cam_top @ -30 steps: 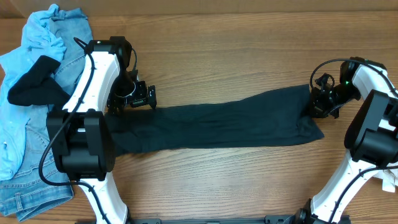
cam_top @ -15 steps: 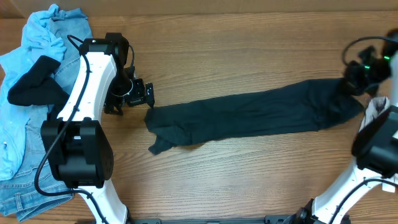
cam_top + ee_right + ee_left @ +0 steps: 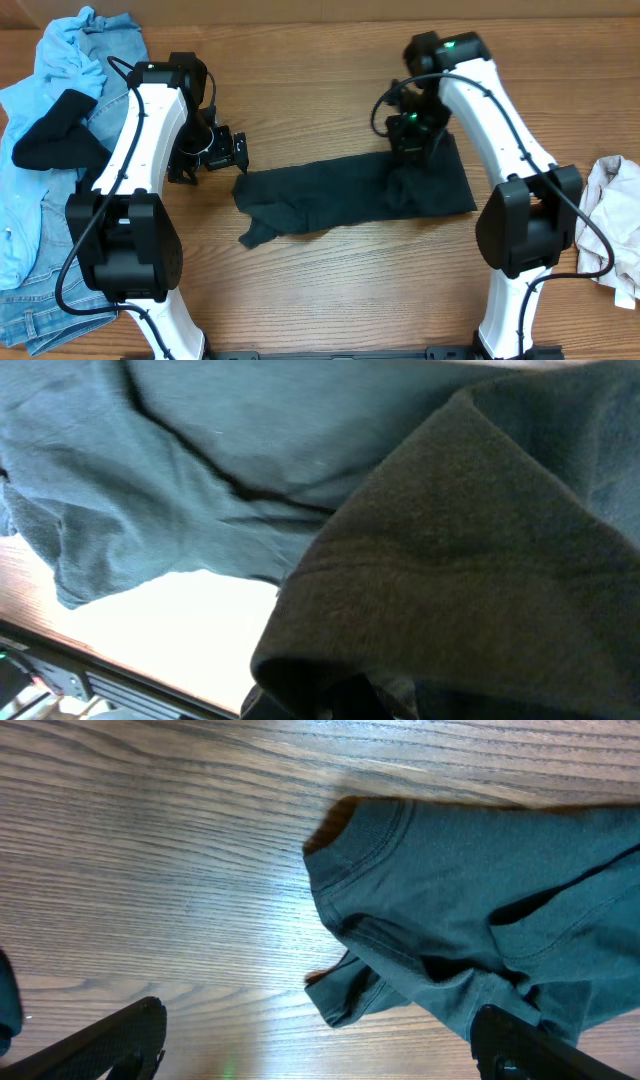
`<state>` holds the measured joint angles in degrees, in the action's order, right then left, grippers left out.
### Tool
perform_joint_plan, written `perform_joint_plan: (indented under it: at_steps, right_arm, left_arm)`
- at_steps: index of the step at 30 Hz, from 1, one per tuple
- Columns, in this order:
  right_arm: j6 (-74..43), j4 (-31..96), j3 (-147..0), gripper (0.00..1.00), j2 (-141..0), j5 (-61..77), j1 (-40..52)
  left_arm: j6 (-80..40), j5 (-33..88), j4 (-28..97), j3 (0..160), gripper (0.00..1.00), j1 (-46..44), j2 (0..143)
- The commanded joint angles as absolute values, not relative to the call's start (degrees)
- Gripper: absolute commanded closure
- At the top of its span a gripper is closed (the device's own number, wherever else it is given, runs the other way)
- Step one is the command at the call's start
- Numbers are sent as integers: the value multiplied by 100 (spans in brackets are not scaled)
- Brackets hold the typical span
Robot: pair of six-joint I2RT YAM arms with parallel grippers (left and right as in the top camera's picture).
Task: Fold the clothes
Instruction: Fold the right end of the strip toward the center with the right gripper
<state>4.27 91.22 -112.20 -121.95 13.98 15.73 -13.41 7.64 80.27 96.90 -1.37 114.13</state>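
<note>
A dark teal garment (image 3: 340, 195) lies folded over on itself in the middle of the wooden table. My right gripper (image 3: 408, 143) is shut on its right end and holds it over the cloth's middle; the cloth fills the right wrist view (image 3: 420, 560). My left gripper (image 3: 232, 155) is open and empty just above the garment's left end. In the left wrist view the garment's hem (image 3: 400, 850) lies ahead of the spread fingers (image 3: 315, 1050).
A pile of light blue cloth and jeans (image 3: 60, 120) with a black garment (image 3: 55, 130) on it lies at the far left. A crumpled white cloth (image 3: 612, 215) sits at the right edge.
My right gripper swung out to the right with the garment's end, then carried it back left over the middle, doubling the cloth. The left gripper stayed open and the cloth's left end slid right.
</note>
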Motion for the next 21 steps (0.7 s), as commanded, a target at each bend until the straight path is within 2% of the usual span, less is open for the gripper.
perform_joint_plan:
  at_steps: [1, 3, 4, 7, 10, 15, 19, 21]
  right_arm:
    - [425, 9013, -10991, 92, -11959, 1400, 1782]
    - [427, 8947, -10901, 89, -11959, 1402, 1909]
    - [429, 8921, -10897, 83, -11959, 1422, 1979]
    - [432, 8899, -10897, 78, -11959, 1424, 1997]
    - [762, 8882, -10897, 75, -11959, 1712, 1997]
    - [648, 8877, -10897, 76, -11957, 1278, 1900]
    - [-670, 8862, -10897, 76, -11957, -309, 1459]
    - [-738, 8864, -10897, 76, -11957, -375, 1127]
  left_arm:
    - [-1396, 709, 8042, 9819, 0, -71, 11238]
    - [-1396, 707, 8044, 9819, 0, -71, 11238]
    - [-1396, 707, 8040, 9819, 0, -71, 11238]
    - [-1393, 707, 8044, 9819, 0, -71, 11238]
    - [-1393, 707, 8044, 9819, 0, -71, 11238]
    - [-1391, 709, 8077, 9819, 0, -71, 11238]
    - [-1396, 963, 8543, 9813, 0, -78, 11238]
    - [-1372, 1382, 8611, 9749, 0, -113, 11238]
